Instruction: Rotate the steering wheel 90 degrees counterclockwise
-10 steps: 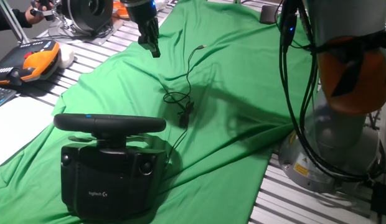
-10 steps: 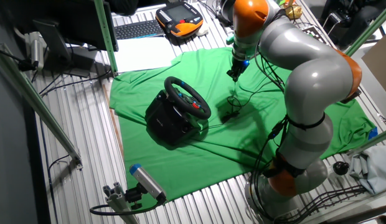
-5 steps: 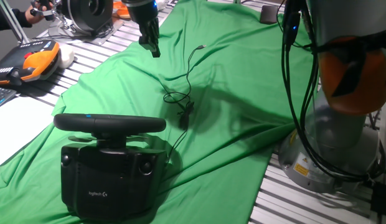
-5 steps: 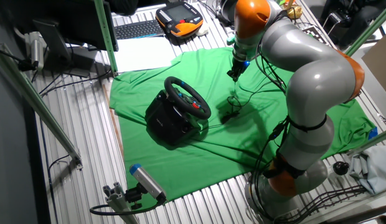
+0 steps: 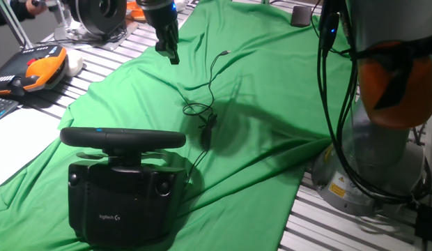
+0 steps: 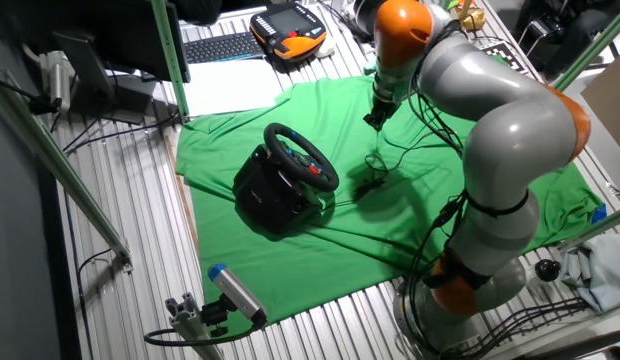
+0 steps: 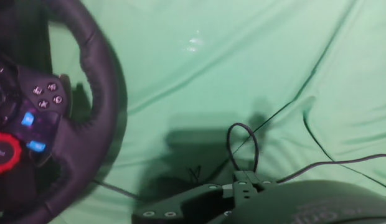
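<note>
On the left of one fixed view an orange and black controller (image 5: 40, 70) lies on the metal table (image 5: 115, 54), with a round black and silver device (image 5: 97, 14) behind it; the steering wheel (image 5: 122, 138) sits lower down on the green cloth (image 5: 272, 90), seen edge on, with a small blue mark on top of the rim; its boxy black base (image 5: 122, 202) with the white logo is under it; the gripper (image 5: 168, 50) hangs above the cloth farther back, well apart from the wheel and touching nothing; its two dark fingers look close together, but I cannot tell if they are shut; a thin black cable (image 5: 205, 104) lies looped on the cloth between the gripper and the wheel; the big grey and orange arm (image 5: 390, 90) stands on the right. In the other fixed view a keyboard (image 6: 222, 46) lies at the top left, the wheel (image 6: 301, 157) sits in the middle of the cloth with its face turned up and to the right, and the gripper (image 6: 374, 119) hangs to the right of it, above the cable (image 6: 375, 165). In the hand view the wheel rim (image 7: 96, 81) fills the left side, with small buttons, blue lights and a red ring inside it; the cable (image 7: 268, 134) curls over the cloth on the right; the fingers show at the bottom edge here.
</note>
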Robot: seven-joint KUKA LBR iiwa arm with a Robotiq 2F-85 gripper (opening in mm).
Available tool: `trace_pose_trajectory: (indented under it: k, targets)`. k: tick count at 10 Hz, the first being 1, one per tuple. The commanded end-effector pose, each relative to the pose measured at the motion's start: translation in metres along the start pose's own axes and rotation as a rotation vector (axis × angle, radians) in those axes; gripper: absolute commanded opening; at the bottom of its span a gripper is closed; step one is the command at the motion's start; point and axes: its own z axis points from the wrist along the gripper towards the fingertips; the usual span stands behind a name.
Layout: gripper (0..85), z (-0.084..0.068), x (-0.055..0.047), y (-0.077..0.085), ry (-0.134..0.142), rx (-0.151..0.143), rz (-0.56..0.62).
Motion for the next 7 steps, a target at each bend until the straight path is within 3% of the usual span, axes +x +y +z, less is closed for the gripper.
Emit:
trace_pose_trajectory:
  k: [1,2,4,5,6,7]
  targets:
    - [0.0,0.0001,0.0,0.0003,0.004,-0.005,-0.022]
    - [0.0,0.0001,0.0,0.0003,0.008,-0.022,-0.049]
    - [0.0,0.0001,0.0,0.0003,0.016,-0.099,-0.096]
    - [0.0,0.0001,0.0,0.0003,-0.027,-0.048,-0.082]
    - [0.0,0.0001,0.0,0.0003,-0.006,-0.079,-0.085]
    - [0.0,0.0001,0.0,0.0003,0.003,-0.128,-0.075]
